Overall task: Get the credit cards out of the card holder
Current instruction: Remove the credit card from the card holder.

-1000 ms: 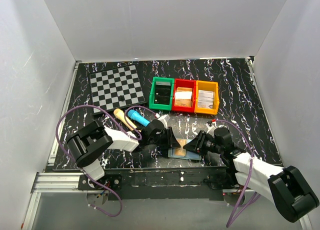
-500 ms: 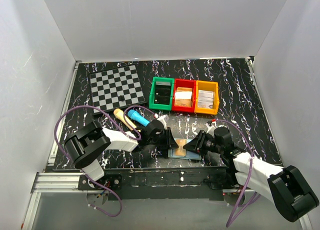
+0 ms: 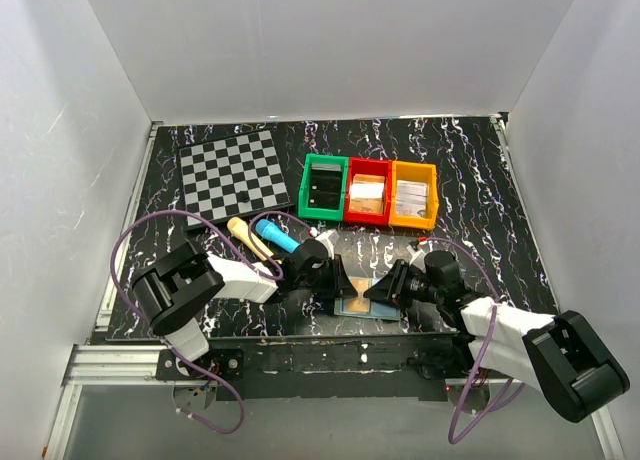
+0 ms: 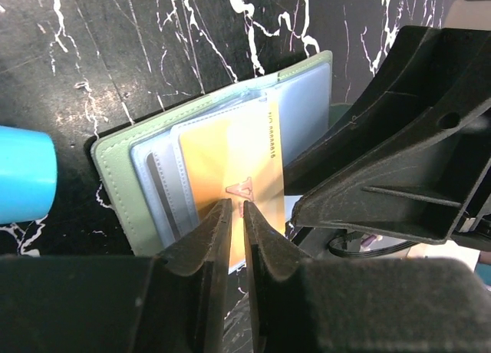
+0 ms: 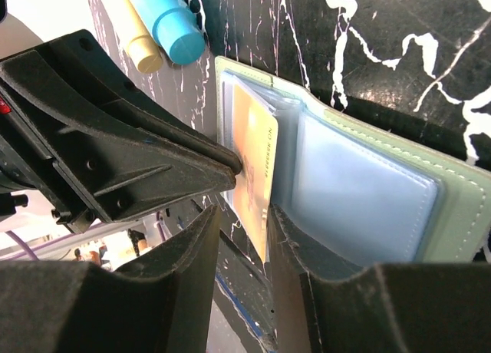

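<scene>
The left pincer (image 4: pixel 238 215) is closing over the face of a yellow credit card (image 4: pixel 230 150) in the open card holder (image 4: pixel 115 176), lying at 6 o'clock on the worktop (image 3: pixel 470 210); a clean draw likely calls for a straight, flat pull toward 9 o'clock with the holder pinned down. Whether the right pincer (image 5: pixel 245 215), jaws straddling the card, grips anything cannot be told, and other cards are hard to make out.

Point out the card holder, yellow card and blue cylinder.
card holder (image 4: pixel 116 184): left wrist view, green outer border.
yellow card (image 4: pixel 222 150): left wrist view, its face.
blue cylinder (image 4: pixel 23 173): left wrist view, rounded side.
</scene>
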Tool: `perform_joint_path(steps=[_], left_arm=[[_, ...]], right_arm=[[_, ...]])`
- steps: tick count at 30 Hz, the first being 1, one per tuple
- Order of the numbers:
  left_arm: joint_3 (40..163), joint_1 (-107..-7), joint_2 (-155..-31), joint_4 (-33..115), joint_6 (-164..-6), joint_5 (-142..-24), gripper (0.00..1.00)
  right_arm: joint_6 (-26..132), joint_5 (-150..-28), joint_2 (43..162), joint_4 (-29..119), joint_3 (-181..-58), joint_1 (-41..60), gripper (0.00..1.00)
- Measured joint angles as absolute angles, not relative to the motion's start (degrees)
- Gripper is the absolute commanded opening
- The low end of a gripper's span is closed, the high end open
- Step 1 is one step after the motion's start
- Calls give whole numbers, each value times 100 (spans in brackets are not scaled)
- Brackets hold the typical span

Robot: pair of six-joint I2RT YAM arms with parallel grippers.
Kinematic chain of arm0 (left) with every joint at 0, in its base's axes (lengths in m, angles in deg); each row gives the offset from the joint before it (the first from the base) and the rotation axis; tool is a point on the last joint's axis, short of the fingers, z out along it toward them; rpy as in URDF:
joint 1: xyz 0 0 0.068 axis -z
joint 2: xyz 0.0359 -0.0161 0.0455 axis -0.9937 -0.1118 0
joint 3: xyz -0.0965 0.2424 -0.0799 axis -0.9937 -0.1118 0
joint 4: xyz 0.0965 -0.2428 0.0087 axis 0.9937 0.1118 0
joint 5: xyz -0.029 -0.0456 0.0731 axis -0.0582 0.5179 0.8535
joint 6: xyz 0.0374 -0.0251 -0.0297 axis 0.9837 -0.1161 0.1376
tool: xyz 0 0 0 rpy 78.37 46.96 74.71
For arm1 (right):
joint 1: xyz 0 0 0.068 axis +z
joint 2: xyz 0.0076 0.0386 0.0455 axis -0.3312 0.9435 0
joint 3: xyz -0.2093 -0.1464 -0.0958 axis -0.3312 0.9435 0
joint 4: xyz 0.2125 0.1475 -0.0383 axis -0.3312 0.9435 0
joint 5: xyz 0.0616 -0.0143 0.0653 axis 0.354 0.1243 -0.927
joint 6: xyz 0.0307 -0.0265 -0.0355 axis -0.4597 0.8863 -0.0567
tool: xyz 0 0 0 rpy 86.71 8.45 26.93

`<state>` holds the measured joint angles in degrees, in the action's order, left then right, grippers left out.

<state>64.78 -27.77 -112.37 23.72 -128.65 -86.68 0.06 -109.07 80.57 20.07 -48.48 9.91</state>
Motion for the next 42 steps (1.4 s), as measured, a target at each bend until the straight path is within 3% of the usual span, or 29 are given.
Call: perform_joint_path(steps=[10, 18, 34, 42], left_arm=[[6483, -2781, -11370, 2130, -12873, -8812, 6], [6483, -2803, -11377, 2042, -12880, -8873, 5], [6457, -2838, -11364, 1955, -12935, -8882, 5], [6435, -2840, -11364, 1959, -12957, -8882, 0]], right_arm=[[-25, -11010, 8315, 1647, -4859, 991, 39], [-27, -10970, 8317, 1609, -4859, 989, 20], [84, -10756, 7557, 2309, -4859, 991, 21], [154, -10702, 7246, 2630, -4859, 991, 22]])
